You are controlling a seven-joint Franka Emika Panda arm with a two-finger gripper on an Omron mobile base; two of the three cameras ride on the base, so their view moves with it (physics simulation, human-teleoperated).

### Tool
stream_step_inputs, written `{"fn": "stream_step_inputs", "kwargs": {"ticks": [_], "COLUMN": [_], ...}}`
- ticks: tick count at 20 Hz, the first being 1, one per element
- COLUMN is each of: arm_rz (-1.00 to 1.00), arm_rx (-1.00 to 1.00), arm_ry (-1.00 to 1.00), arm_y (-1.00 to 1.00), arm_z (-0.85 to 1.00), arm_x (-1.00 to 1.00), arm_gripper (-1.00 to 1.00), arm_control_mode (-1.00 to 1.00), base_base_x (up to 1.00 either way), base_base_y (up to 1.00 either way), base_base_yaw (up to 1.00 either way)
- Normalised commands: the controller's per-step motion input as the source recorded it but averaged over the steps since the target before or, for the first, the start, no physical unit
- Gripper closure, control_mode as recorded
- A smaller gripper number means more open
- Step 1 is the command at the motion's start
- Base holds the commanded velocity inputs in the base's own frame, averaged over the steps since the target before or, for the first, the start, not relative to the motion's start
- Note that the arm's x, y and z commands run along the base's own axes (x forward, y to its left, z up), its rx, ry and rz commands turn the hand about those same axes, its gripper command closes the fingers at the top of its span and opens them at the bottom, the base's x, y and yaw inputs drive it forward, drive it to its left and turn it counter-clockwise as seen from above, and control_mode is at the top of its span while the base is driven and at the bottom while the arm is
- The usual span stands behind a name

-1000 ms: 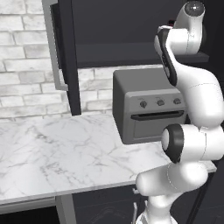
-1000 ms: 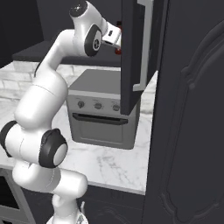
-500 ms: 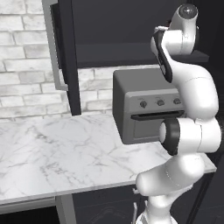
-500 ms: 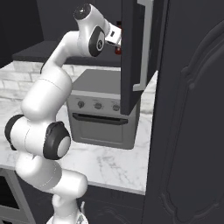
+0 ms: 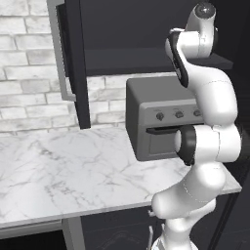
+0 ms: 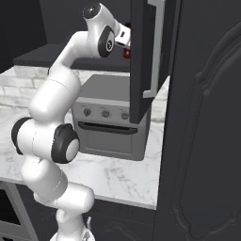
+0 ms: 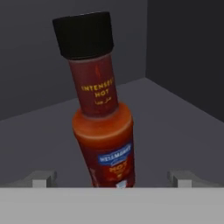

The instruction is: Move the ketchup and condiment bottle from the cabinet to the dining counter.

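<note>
The condiment bottle (image 7: 103,127) is seen upright on the cabinet (image 7: 183,127) floor, centred straight ahead between the spread fingertips (image 7: 43,178) of the claw (image 7: 111,179), its long axis vertical.

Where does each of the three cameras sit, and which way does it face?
Left base view: behind the arm's left, facing the grey toaster oven; arm at right.
Right base view: behind its right, facing that oven; arm at left.
Hand view: on the hand, facing the dark-capped brown-red condiment bottle; pincer fingertips below.
Both base views share oven and marble counter.
</note>
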Motion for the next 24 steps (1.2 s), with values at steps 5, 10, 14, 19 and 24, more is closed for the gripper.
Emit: {"fn": "stream_step_inputs", "kwargs": {"ticks": [5,10,14,19,24], "arm_rz": [0.00,0.00,0.00,0.00,0.00], "arm_rx": [0.00,0.00,0.00,0.00,0.00], "arm_ry": [0.00,0.00,0.00,0.00,0.00], "arm_y": [-0.03,-0.08,-0.07,-0.07,-0.01], "arm_z": [0.00,0.00,0.00,0.00,-0.01], "arm_x": [0.17,0.18,0.17,0.14,0.03], "arm_gripper": [-1.00,-1.00,-1.00,-1.00,1.00], "arm_control_mode": [-1.00,-1.00,-1.00,-1.00,-1.00], "base_base_x": [0.00,0.00,0.00,0.00,0.00], "base_base_y": [0.00,0.00,0.00,0.00,0.00], "base_base_yaw": [0.00,0.00,0.00,0.00,0.00]}}
